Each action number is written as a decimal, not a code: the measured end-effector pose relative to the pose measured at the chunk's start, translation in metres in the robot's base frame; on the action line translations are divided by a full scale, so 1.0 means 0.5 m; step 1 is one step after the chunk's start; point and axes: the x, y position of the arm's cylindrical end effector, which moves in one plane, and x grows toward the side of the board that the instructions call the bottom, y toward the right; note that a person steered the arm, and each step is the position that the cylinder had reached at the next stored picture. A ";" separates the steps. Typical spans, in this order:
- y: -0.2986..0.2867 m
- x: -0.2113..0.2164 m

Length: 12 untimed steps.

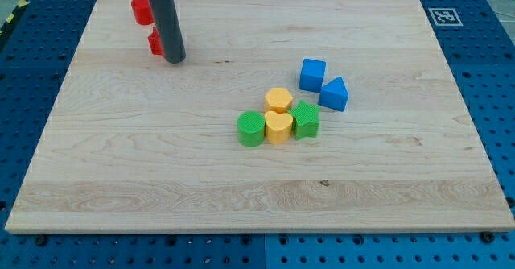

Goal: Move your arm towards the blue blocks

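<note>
A blue cube and a blue triangular block sit side by side right of the board's middle. My rod comes down from the view's top left; my tip rests on the board far to the left of the blue blocks. It stands just right of a red block and below a second red block, both partly hidden by the rod.
Below-left of the blue blocks lies a tight cluster: a yellow hexagonal block, a yellow heart-shaped block, a green cylinder and a green star-shaped block. The wooden board lies on a blue pegboard table.
</note>
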 end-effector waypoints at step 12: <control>0.069 -0.023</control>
